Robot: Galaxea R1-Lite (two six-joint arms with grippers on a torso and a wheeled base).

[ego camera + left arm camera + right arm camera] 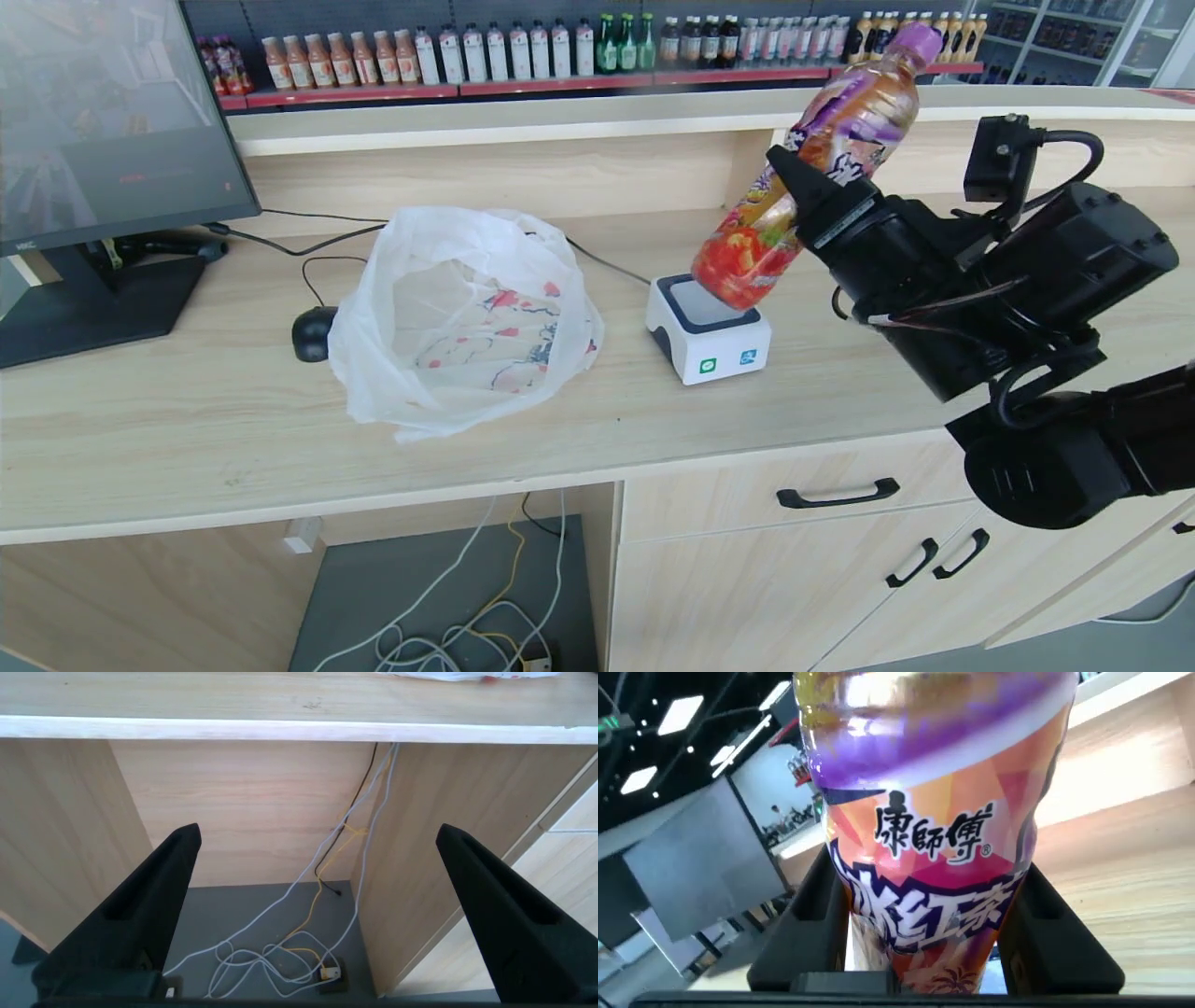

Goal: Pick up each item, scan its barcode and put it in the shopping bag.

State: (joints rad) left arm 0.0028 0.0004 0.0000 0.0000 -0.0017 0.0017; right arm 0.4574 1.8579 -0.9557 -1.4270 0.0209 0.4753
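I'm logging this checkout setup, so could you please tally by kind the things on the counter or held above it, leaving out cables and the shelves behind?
drink bottle: 1, held in the right gripper over the scanner
shopping bag: 1
barcode scanner: 1
computer mouse: 1
monitor: 1
Total: 5

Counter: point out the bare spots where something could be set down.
Bare counter lies between the monitor stand and the shopping bag, and in front of the scanner. Crowded: the mouse beside the bag, and the bottle over the scanner.
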